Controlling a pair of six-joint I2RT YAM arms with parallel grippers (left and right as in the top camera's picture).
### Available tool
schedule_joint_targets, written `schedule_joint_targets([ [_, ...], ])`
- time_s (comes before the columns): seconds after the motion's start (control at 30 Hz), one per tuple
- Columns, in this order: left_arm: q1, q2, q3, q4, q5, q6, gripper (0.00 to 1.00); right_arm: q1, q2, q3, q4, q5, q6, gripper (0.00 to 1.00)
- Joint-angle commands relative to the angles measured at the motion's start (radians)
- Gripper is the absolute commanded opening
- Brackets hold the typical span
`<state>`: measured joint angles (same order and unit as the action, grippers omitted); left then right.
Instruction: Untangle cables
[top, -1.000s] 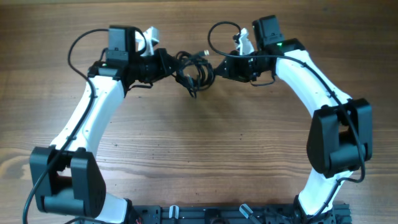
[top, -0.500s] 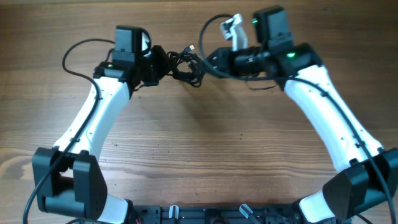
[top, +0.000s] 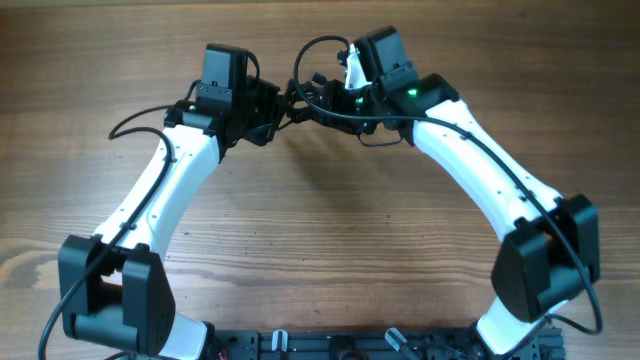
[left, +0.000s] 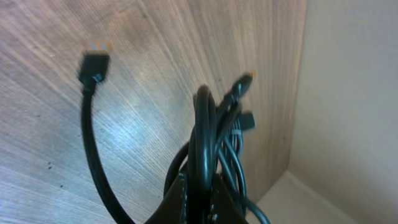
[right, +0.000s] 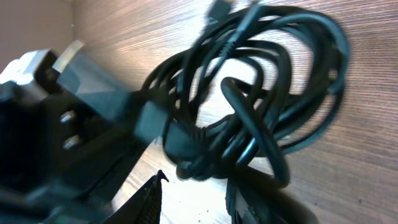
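Holding the cables (left: 202, 137), the left jaws are closed on the bunched strands, which rise straight out from between them over the counter (top: 320, 240). The right jaws stand partly apart with the tangle just ahead of their tips; no strand is seen pinched between them. One loose plug end (left: 94, 65) hangs free, off to one side of the left jaws. Recommended: the right jaws take a single outer loop, not the knot's core, and draw it away slowly against a firm left grip.

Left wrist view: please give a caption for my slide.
Left gripper shut on a bundle of black cables over the wooden table.
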<state>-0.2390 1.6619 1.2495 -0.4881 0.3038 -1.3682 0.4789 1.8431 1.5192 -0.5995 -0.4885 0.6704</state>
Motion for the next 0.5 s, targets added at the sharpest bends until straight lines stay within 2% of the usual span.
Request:
schedule_joint_targets([
  [0.0, -0.001, -0.031, 0.011, -0.023, 0.055, -0.031, 0.04, -0.004, 0.056, 0.004, 0.039, 0.038, 0.036, 0.36],
  [0.3, -0.002, -0.031, 0.011, -0.032, 0.135, -0.027, 0.04, -0.012, 0.116, 0.003, 0.061, 0.037, 0.036, 0.35],
  [0.4, -0.001, -0.031, 0.011, -0.031, 0.179, -0.027, 0.04, -0.012, 0.129, 0.003, 0.066, 0.057, 0.036, 0.29],
  [0.47, -0.001, -0.031, 0.011, -0.023, 0.208, -0.027, 0.04, -0.012, 0.142, 0.003, 0.064, 0.079, 0.033, 0.19],
])
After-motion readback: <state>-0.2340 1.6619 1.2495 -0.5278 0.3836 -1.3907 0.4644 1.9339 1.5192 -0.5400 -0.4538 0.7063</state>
